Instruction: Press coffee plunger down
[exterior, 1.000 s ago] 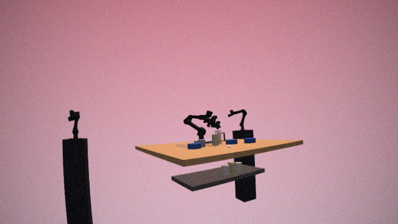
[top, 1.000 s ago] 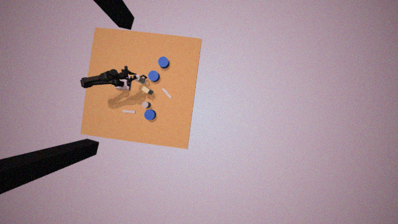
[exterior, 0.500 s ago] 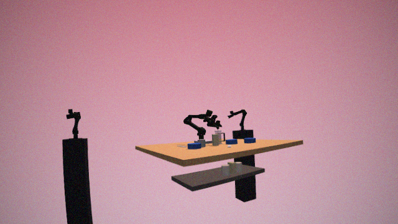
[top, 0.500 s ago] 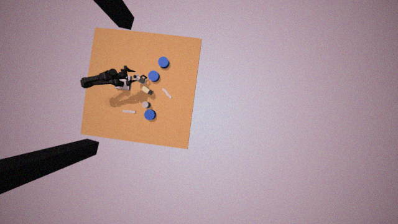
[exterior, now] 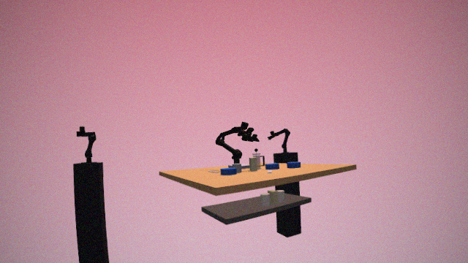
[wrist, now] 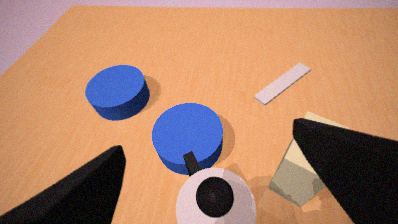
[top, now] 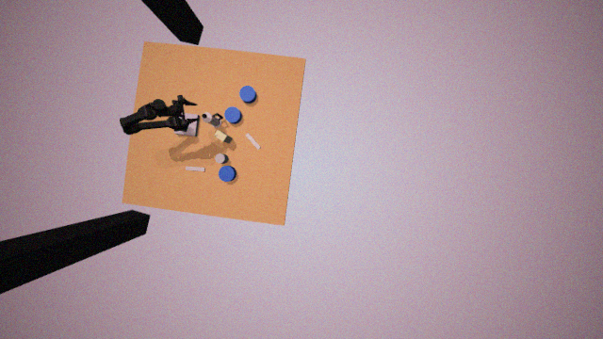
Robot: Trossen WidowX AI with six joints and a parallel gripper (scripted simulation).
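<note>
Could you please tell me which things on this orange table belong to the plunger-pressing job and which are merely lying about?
Job:
coffee press
plunger knob
gripper, open, above the knob

Lying about:
three blue discs
two pale flat strips
cream block
small grey cylinder

No readable text, labels, brand names, numbers or signs appear in any view. The orange table [top: 160,198], the blue discs, the pale strips near the coffee press [wrist: 216,199], and the press itself all have plain, unmarked surfaces.
</note>
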